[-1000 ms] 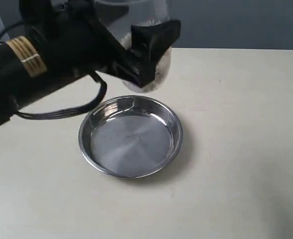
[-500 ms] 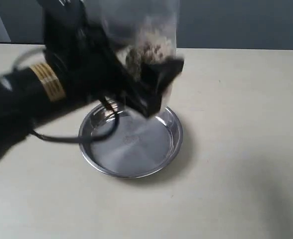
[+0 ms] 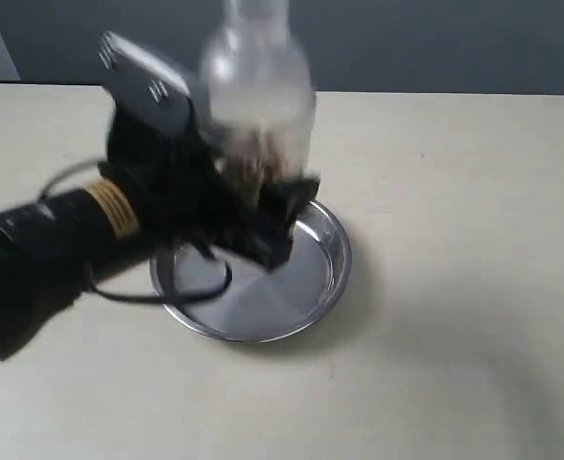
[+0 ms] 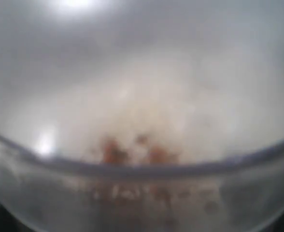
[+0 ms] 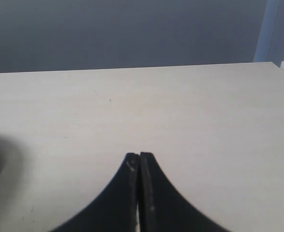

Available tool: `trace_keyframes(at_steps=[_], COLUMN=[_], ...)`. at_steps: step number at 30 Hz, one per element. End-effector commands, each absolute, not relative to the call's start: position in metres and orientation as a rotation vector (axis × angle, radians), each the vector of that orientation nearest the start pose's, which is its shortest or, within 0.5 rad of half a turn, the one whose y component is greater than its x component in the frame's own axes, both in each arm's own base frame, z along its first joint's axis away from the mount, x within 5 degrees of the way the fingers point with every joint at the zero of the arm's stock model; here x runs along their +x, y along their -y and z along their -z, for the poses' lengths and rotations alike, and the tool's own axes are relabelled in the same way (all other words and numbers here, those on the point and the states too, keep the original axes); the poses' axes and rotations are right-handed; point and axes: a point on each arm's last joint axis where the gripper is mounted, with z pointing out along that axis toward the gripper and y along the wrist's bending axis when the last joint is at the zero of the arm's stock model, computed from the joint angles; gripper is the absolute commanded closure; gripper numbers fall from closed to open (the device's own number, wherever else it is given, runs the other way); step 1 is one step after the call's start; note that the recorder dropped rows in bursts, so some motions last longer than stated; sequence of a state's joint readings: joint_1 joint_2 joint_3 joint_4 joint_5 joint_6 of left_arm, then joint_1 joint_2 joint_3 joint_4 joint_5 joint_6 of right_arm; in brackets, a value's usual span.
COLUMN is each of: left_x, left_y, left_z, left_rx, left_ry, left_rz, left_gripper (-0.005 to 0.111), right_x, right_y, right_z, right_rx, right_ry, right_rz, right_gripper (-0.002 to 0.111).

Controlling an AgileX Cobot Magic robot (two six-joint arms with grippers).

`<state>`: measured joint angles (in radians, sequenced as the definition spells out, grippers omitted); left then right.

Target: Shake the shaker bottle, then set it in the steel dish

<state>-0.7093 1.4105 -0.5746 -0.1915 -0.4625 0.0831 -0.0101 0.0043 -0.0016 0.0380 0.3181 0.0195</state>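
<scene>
clear plastic makes up the shaker bottle (image 3: 259, 96), with a frosted domed shoulder, a small cylindrical cap on top and brown pellets loose in its lower half. it stands upright in the air over the far side of the steel dish (image 3: 335, 273) and appears clear of it, though its outline is smeared in the exterior view. the left gripper (image 3: 268, 196) has its black jaws spread wide around the bottle's lower body and clamped on it. the left wrist view is filled by the cloudy wall and a few brown grains. the right gripper (image 5: 139, 164) sits low over the pale table (image 5: 205, 111), jaws pressed together with nothing between them.

i judge the bottle light and fairly stiff, though a thin wall could flex under a hard squeeze. smooth plastic is likely slippery, and loose pellets will tug at the hold. the straight lower body, below the shoulder, looks the sound place to grip, not the cap. the dish is polished steel, round, shallow and flat-bottomed with a low sloped rim. it is hard and slick, so a bottle set down off-level may skate or tip.
</scene>
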Motion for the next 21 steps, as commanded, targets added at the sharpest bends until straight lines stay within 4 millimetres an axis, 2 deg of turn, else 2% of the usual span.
trace_keyframes(at_steps=[1,2,3,4,5,6,7,10,11,12,13,17,18,19,21], left_x=[0.208,0.201,0.198,0.194,0.194,0.196,0.200,0.203,0.204,0.206,0.207,0.199,0.198,0.199,0.205], left_y=[0.181,0.180,0.179,0.176,0.173,0.173,0.176,0.177,0.176,0.175,0.176,0.176,0.175,0.172,0.172], left_z=[-0.268,-0.296,-0.313,-0.328,-0.333,-0.325,-0.305,-0.224,-0.212,-0.210,-0.219,-0.307,-0.320,-0.329,-0.314], left_rx=[0.481,0.519,0.524,0.511,0.483,0.471,0.499,0.563,0.540,0.509,0.490,0.495,0.506,0.502,0.506], left_ry=[-1.594,-1.455,-1.385,-1.338,-1.351,-1.420,-1.530,-1.799,-1.821,-1.799,-1.740,-1.387,-1.355,-1.364,-1.500], left_rz=[0.603,0.619,0.625,0.631,0.636,0.635,0.614,0.544,0.538,0.546,0.566,0.616,0.591,0.565,0.544], left_gripper=[0.106,0.106,0.106,0.106,0.106,0.106,0.106,0.106,0.106,0.106,0.106,0.106,0.106,0.106,0.106], right_x=[0.054,0.054,0.054,0.054,0.054,0.054,0.054,0.054,0.054,0.054,0.054,0.054,0.054,0.054,0.054], right_y=[-0.001,-0.001,-0.001,-0.001,-0.001,-0.001,-0.001,-0.001,-0.001,-0.001,-0.001,-0.001,-0.001,-0.001,-0.001], right_z=[-0.185,-0.185,-0.185,-0.185,-0.185,-0.185,-0.185,-0.185,-0.185,-0.185,-0.185,-0.185,-0.185,-0.185,-0.185], right_rx=[0.048,0.048,0.048,0.048,0.048,0.048,0.048,0.048,0.048,0.048,0.048,0.048,0.048,0.048,0.048], right_ry=[-1.790,-1.790,-1.790,-1.790,-1.790,-1.790,-1.790,-1.790,-1.790,-1.790,-1.790,-1.790,-1.790,-1.790,-1.790], right_rz=[-0.042,-0.042,-0.042,-0.042,-0.042,-0.042,-0.042,-0.042,-0.042,-0.042,-0.042,-0.042,-0.042,-0.042,-0.042], right_gripper=[0.109,0.109,0.109,0.109,0.109,0.109,0.109,0.109,0.109,0.109,0.109,0.109,0.109,0.109,0.109])
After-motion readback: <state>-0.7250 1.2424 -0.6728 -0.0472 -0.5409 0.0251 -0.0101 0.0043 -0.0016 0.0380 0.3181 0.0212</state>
